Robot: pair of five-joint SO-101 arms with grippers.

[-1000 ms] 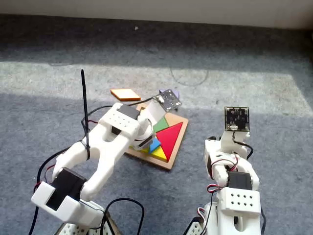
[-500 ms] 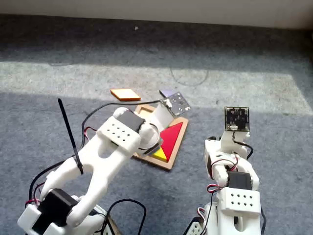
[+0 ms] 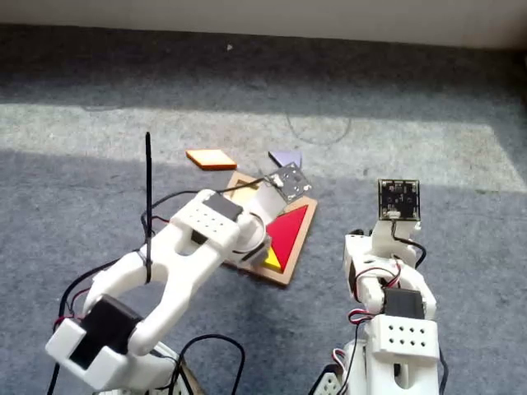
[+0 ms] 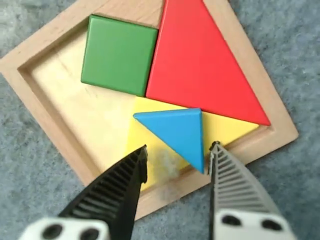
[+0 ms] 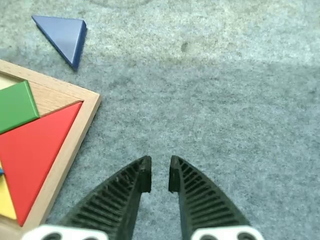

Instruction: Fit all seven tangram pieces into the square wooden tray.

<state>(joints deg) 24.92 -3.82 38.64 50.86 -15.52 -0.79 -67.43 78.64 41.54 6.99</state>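
carpet (image 3: 412,123): grey, and it lies under everything.
left arm (image 3: 165,271): white, and it leans over the wooden tray.
right arm (image 3: 387,296): white, and it stands on the carpet beside the tray, apart from it.
wooden tray (image 4: 50,114): square, flat on the carpet, with four pieces inside and some bare wood showing.
left gripper (image 4: 177,150): it hangs just above the tray. its two black fingers are spread wide, one on each side of the light blue triangle's corner. i cannot tell if they touch it.
right gripper (image 5: 160,172): it points at bare carpet. its fingers are almost together with a thin gap, and nothing is between them.
red triangle (image 4: 200,70): the biggest piece, in the tray along one wall.
yellow triangle (image 4: 227,127): in the tray, right next to the red one.
green square (image 4: 119,54): in the tray, touching the red triangle.
light blue triangle (image 4: 177,132): it sits over the yellow triangle.
dark blue triangle (image 5: 62,35): on the carpet outside the tray, near a corner.
orange piece (image 3: 212,159): on the carpet, near the tray but not touching it.
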